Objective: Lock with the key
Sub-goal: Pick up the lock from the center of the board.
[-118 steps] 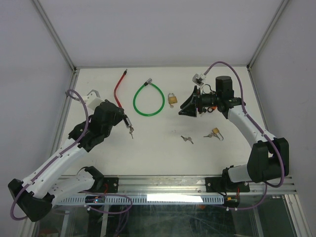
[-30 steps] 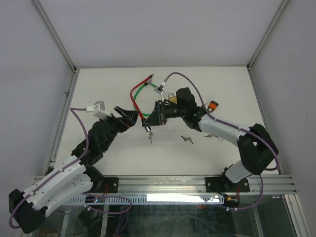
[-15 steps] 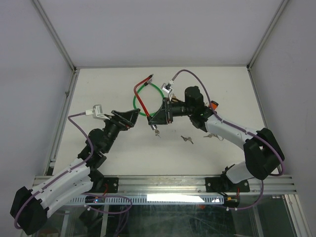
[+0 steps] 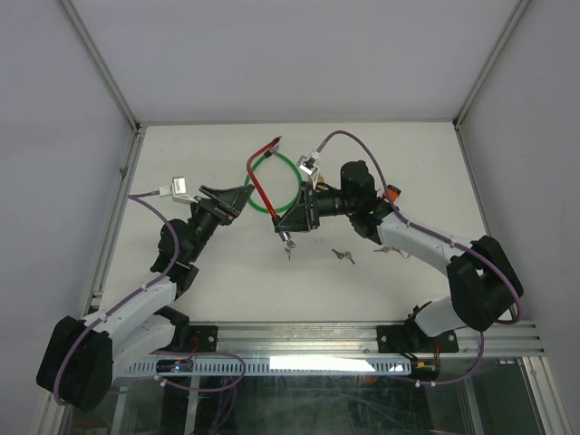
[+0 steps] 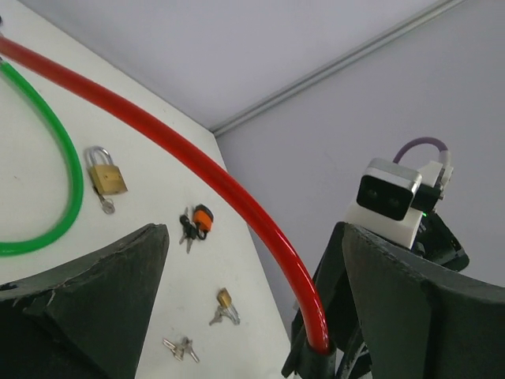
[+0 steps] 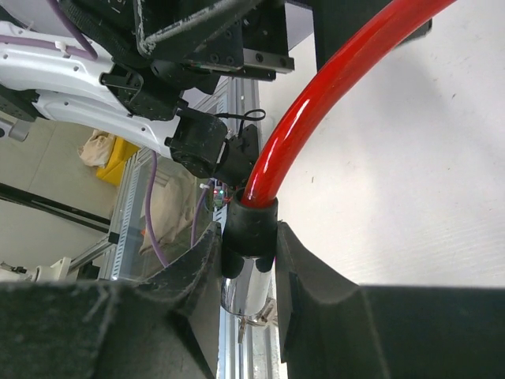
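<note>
Centrally, the red cable lock [image 6: 323, 79] is clamped at its black-and-chrome barrel by the right gripper [image 6: 248, 260]; the left gripper [image 5: 248, 308] is spread open.

text: none legible | labels: none | brands: none | numbers: none

Bright even overhead light, soft shadows; wrist-view foregrounds blurred.

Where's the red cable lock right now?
Top view, mid-table: the red cable lock has its cylinder end clamped in the right gripper, and its cable arcs back across the green cable loop, just right of the open left gripper.
</note>
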Robot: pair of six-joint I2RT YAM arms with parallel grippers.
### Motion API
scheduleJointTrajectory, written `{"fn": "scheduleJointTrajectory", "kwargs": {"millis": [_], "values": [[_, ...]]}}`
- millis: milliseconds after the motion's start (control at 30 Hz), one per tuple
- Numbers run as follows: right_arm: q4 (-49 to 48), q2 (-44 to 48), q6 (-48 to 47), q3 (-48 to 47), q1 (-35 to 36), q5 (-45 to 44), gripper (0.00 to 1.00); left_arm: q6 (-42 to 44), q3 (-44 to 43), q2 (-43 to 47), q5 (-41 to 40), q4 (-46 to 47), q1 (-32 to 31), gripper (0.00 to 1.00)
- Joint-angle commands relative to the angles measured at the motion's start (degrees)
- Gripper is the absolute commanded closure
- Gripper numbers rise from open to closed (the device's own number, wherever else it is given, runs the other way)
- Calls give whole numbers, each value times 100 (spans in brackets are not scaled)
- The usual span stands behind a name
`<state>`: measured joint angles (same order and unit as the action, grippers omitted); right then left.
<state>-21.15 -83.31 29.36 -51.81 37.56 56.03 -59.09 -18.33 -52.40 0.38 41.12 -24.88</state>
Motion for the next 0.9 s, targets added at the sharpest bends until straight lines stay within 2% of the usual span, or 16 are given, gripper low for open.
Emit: {"fn": "scheduleJointTrajectory", "kwargs": {"millis": [0,233,533,800,833,867], "values": [[-525,361,-340,-92,-27,145,100,-503,-123,-276,614,843,27,6],[-421,327,-523,-100,-21,123,100,-856,-137,-668,529,973,27,7],[14,348,-523,-150,50,123,100,-1152,-222,-1192,746,1411,27,23],[580,293,-523,-277,219,123,100,-1049,-382,-1269,839,1245,27,32],[649,287,-1534,-292,236,-292,100,-1044,-396,-1291,867,1236,25,33],[688,279,-1861,-304,249,-426,100,-1043,-406,-1310,898,1239,27,35]]}}
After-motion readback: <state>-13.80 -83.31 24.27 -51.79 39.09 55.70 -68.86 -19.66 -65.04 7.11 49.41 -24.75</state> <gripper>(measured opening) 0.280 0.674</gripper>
